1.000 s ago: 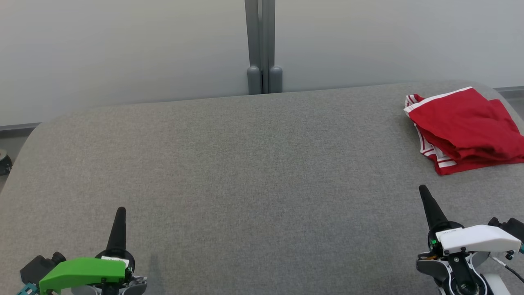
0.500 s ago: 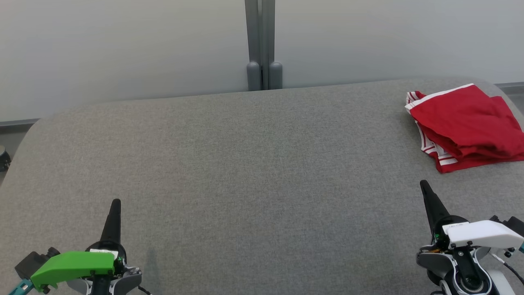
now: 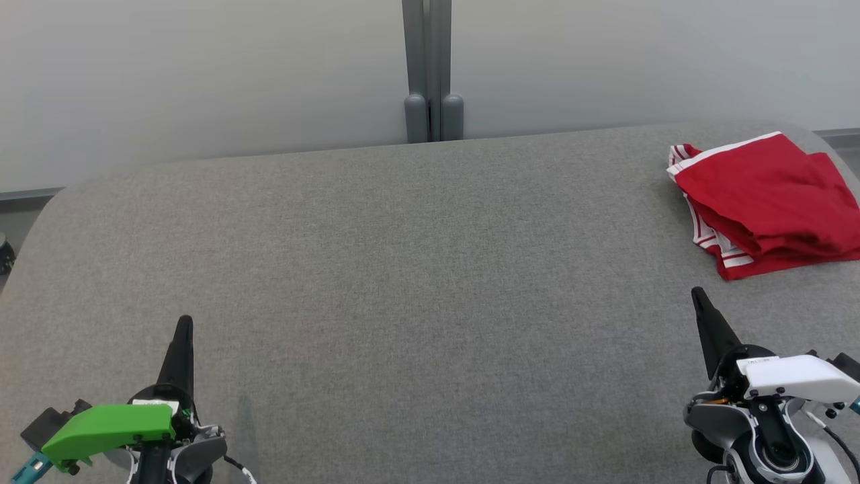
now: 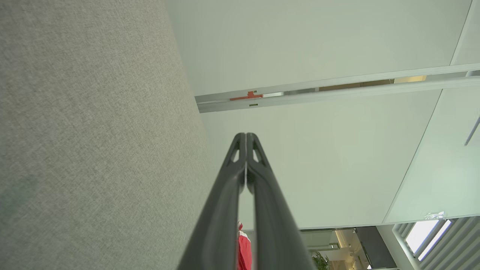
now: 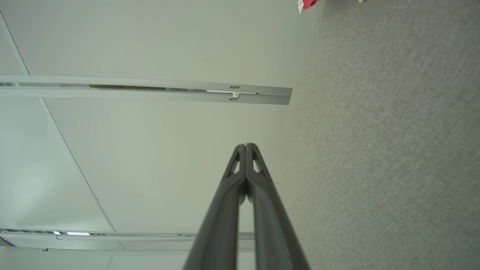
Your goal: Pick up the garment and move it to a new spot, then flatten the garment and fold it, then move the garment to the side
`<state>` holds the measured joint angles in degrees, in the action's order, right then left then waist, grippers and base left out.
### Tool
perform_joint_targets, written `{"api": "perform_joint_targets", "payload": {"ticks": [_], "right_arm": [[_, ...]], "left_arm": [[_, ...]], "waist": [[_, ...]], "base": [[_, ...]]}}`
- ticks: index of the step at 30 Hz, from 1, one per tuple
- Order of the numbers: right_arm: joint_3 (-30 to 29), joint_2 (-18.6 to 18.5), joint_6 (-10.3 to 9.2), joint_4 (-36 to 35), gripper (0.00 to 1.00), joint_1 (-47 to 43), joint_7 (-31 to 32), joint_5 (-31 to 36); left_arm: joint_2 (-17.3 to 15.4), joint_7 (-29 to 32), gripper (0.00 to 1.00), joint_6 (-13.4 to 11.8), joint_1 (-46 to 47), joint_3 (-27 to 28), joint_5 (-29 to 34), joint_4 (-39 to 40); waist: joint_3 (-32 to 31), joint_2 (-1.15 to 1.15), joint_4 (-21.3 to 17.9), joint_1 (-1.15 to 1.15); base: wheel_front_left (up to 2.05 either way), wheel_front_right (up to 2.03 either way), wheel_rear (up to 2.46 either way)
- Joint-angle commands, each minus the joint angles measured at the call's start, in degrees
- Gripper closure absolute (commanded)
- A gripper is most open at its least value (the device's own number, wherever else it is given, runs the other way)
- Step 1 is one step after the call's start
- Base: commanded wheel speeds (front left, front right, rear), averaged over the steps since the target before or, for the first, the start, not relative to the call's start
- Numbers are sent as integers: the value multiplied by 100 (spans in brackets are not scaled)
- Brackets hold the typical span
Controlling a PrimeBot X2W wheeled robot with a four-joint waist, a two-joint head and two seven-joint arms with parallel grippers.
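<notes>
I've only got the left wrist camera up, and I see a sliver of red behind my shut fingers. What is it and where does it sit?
Observer: It is the red garment with white-striped trim, folded over in layers at the far right end of the grey surface.
Operator: Where is the right gripper relative to it?
Observer: In the head view, the right gripper is nearer the robot than the garment, apart from it, its fingers shut on nothing.
Operator: And how far off is my own arm?
Observer: The left gripper is at the lower left of the head view, the whole width of the surface away from the garment.
</notes>
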<state>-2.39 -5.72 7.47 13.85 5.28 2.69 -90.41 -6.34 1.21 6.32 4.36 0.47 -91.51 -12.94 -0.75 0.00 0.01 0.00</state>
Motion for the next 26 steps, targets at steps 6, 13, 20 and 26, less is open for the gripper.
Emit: {"api": "perform_joint_targets", "payload": {"ticks": [6, 13, 20, 26], "right_arm": [[-58, 27, 3, 30, 100, 133, 79, -302], [-95, 36, 3, 54, 100, 169, 136, -517], [-94, 35, 3, 52, 100, 168, 131, -496], [-97, 37, 3, 52, 100, 168, 132, -493]], "left_arm": [[-62, 74, 100, 65, 199, 72, -333, -27], [-68, 130, 100, 90, 255, 107, -559, -64], [-56, 132, 100, 86, 237, 113, -528, -62], [-47, 142, 100, 84, 237, 121, -517, -62]], "waist": [[36, 0, 0, 0], [72, 0, -1, 0], [72, 0, -1, 0], [72, 0, -1, 0]], "base": [[0, 0, 0], [0, 0, 0], [0, 0, 0], [0, 0, 0]]}}
